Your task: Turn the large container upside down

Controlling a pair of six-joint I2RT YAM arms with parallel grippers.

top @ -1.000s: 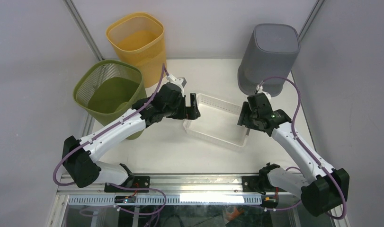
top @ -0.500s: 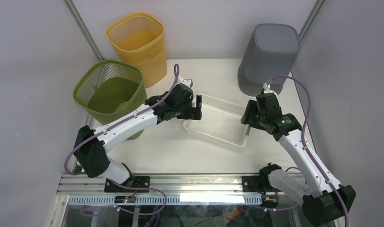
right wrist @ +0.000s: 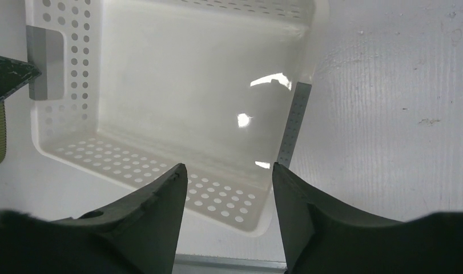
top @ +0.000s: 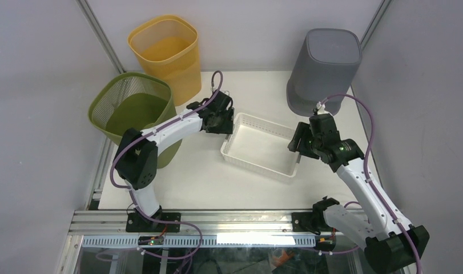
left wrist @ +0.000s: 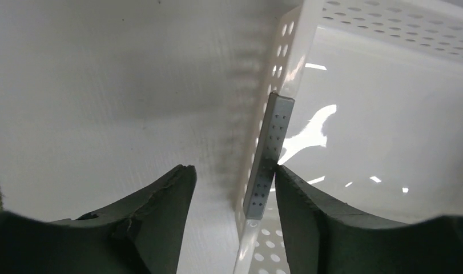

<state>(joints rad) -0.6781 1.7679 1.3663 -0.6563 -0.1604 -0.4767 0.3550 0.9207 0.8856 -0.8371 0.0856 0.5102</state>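
A white perforated basket (top: pixel 260 145) sits open side up at the table's middle, empty. My left gripper (top: pixel 228 123) is open at the basket's left end. In the left wrist view (left wrist: pixel 232 171) its jaws straddle the end wall (left wrist: pixel 274 74), and the grey handle tab (left wrist: pixel 269 154) touches the right finger. My right gripper (top: pixel 297 147) is open at the basket's right end. In the right wrist view (right wrist: pixel 228 168) it hovers over the basket (right wrist: pixel 177 85) near a corner, holding nothing.
A yellow bin (top: pixel 163 48) stands upright at the back left. A green mesh bin (top: pixel 132 111) stands in front of it, close to my left arm. A grey bin (top: pixel 325 68) stands upside down at the back right. Walls close in both sides.
My left arm has swung back and in, bringing its gripper down over the basket's left end wall. My right gripper rose slightly and stays open.
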